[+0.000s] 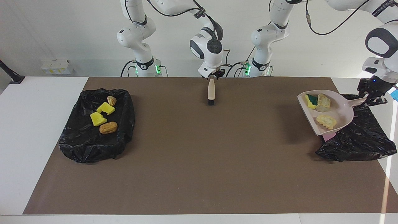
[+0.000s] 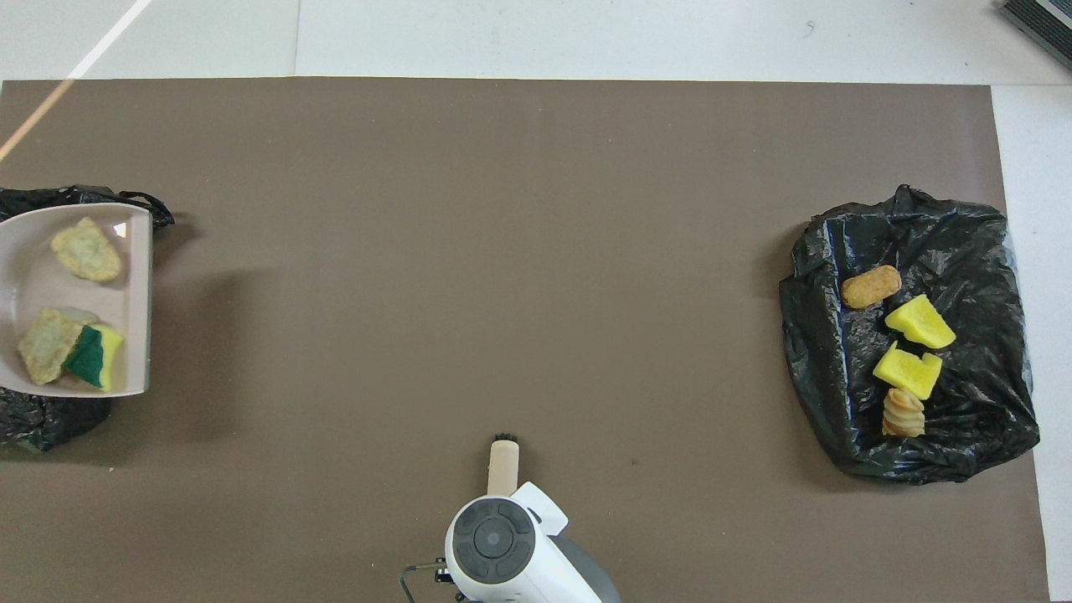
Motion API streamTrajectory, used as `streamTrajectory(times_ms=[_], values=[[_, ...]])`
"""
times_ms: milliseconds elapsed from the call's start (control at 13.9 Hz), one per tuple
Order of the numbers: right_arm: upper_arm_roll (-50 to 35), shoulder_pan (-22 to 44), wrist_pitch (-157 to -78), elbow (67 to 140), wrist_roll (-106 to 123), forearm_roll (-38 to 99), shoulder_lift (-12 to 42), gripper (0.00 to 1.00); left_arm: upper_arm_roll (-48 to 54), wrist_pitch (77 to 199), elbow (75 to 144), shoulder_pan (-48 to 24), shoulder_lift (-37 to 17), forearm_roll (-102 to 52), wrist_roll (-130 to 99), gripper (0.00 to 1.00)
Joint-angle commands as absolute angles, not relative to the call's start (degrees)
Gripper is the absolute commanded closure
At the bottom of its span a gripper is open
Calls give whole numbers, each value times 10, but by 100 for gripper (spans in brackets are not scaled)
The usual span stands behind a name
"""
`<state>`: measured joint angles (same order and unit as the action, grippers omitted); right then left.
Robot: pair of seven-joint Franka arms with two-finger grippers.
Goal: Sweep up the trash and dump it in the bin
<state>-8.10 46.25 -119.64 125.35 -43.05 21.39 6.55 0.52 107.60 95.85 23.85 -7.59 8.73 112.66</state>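
Note:
A beige dustpan (image 1: 342, 112) (image 2: 33, 285) hangs tilted in the air over the edge of the black-bagged bin (image 1: 360, 140) (image 2: 42, 414) at the left arm's end of the table. My left gripper (image 1: 371, 97) is shut on its handle. In the pan lie three pieces of trash: a yellow-and-green sponge piece (image 1: 311, 100) (image 2: 94, 358) and two tan chunks (image 1: 323, 102) (image 1: 326, 121). My right gripper (image 1: 212, 76) is at the top of a beige brush (image 1: 211, 91) (image 2: 503, 459) whose black bristles rest on the mat near the robots.
A second black bag (image 1: 93, 140) (image 2: 963, 234) at the right arm's end holds several scraps, yellow sponge pieces (image 1: 99, 119) and bread-like chunks (image 1: 108, 127). A pink sheet (image 1: 328, 136) pokes out under the dustpan. The brown mat (image 1: 199, 155) covers the table.

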Motion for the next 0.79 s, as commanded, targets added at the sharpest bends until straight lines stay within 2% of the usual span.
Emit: streamTrajectory(times_ms=[0, 72, 217, 289, 577, 722], values=[[-79, 444, -1155, 1223, -418, 215, 62, 26, 13, 1113, 918, 260, -103, 147, 1173, 100], [-79, 433, -1154, 1223, -418, 209, 47, 23, 11, 1130, 918, 262, -103, 177, 1171, 100], [-79, 392, -1130, 1227, -419, 183, 1, 10, 11, 1157, 929, 264, -100, 221, 1158, 100], [-79, 365, -1109, 1226, -419, 172, -20, 0, 11, 1170, 941, 264, -96, 241, 1141, 100], [-79, 282, -1067, 1209, -394, 50, -90, 0, 12, 1208, 1013, 247, -59, 381, 1015, 100], [-80, 221, -1024, 1158, -354, 48, -105, 0, 11, 1257, 1075, 240, -24, 462, 970, 100]])
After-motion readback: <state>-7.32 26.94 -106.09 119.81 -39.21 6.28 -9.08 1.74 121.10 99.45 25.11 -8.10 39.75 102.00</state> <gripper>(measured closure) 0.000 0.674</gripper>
